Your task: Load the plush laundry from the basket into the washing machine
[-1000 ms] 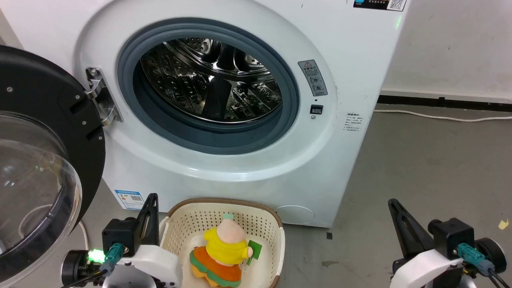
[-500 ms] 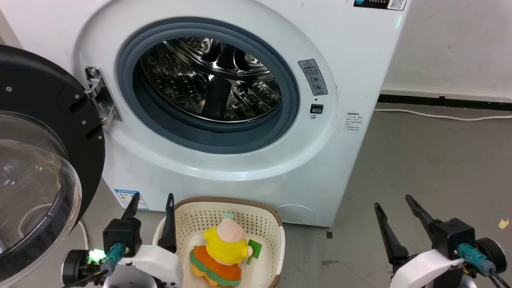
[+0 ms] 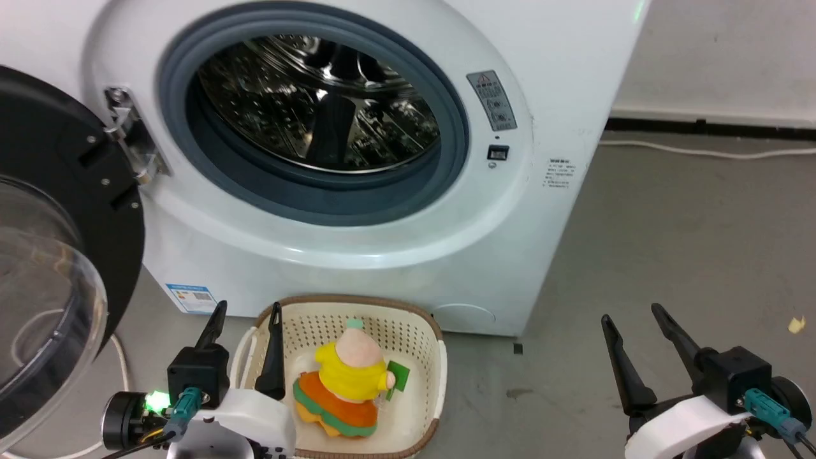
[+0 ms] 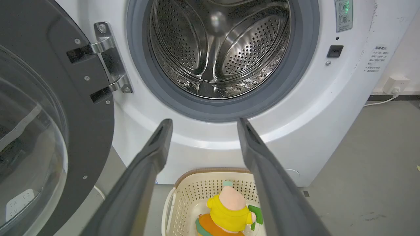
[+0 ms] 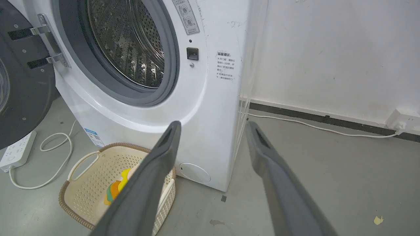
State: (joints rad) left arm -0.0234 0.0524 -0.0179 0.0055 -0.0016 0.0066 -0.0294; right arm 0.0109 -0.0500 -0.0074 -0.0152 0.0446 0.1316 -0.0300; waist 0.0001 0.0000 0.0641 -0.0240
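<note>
The plush doll [image 3: 347, 376] lies in the cream basket [image 3: 417, 344] on the floor in front of the white washing machine [image 3: 357, 255], pink head toward the machine. Its door [image 3: 57, 268] is swung wide to the left and the steel drum [image 3: 319, 121] is bare. My left gripper [image 3: 248, 307] stands open just left of the basket, one finger over its left rim, apart from the doll. My right gripper [image 3: 631, 313] is open above bare floor far to the right. The left wrist view has the open left gripper [image 4: 204, 121] above the doll [image 4: 229, 209].
A white power strip [image 5: 14, 152] and looped cable [image 5: 59, 147] lie on the floor under the door. A cable [image 3: 701, 152] runs along the right wall to a socket [image 5: 402, 119]. Grey floor [image 3: 669, 255] spreads right of the machine.
Both grippers went from shut to open a second ago and stay open. Since then the head camera has tipped down, so the whole picture has shifted; the doll and basket lie as before.
</note>
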